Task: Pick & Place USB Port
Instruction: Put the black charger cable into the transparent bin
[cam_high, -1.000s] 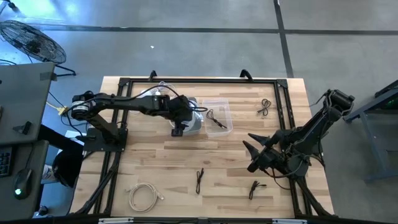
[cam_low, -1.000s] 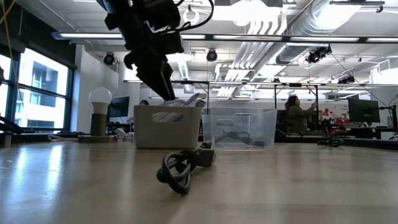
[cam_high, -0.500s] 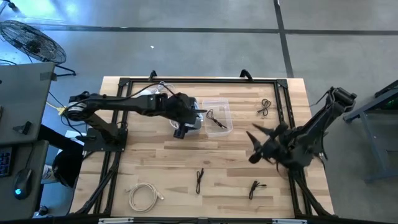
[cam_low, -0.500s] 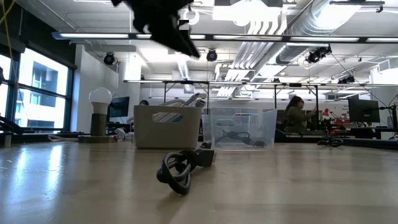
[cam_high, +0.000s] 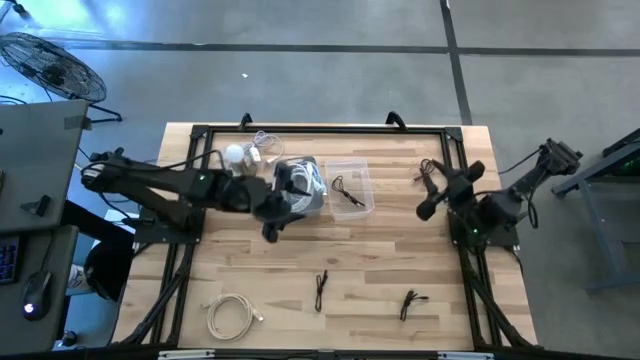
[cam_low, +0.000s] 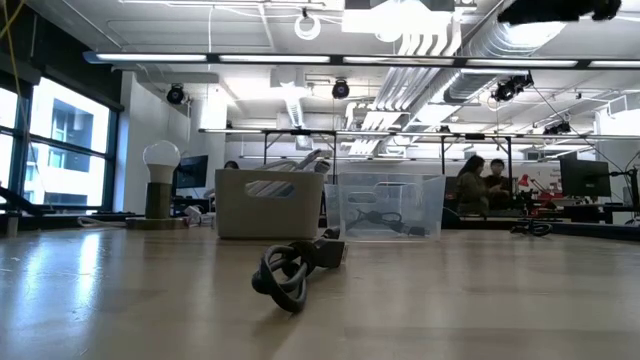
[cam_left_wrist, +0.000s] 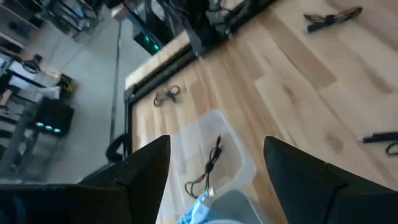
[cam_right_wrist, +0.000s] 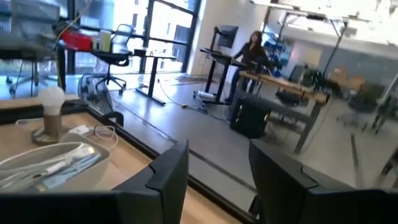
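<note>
Several black USB cables lie flat on the wooden table: one by the far right corner (cam_high: 428, 171), two near the near edge (cam_high: 321, 290) (cam_high: 410, 303); the nearest shows coiled in the low view (cam_low: 295, 270). Another black cable (cam_left_wrist: 210, 163) lies inside the clear bin (cam_high: 352, 186) (cam_left_wrist: 239, 163), which stands beside the grey bin (cam_high: 305, 188) (cam_low: 268, 203). My left gripper (cam_high: 268, 230) (cam_left_wrist: 217, 171) hangs open and empty, just near-left of the grey bin. My right gripper (cam_high: 428, 206) (cam_right_wrist: 217, 177) is open, raised above the table's right part, near the far right cable.
A bulb lamp (cam_high: 235, 155) (cam_right_wrist: 50, 112) and white wires stand at the far edge left of the bins. A coiled white cable (cam_high: 232, 315) lies near the near left corner. A black frame (cam_high: 300, 130) runs round the table. People stand in the room behind (cam_low: 485, 185).
My left gripper has risen out of the low view and drawn back from over the grey bin toward the table's near left. My right gripper has swung from the near right part of the table toward the far edge, rising as it went.
</note>
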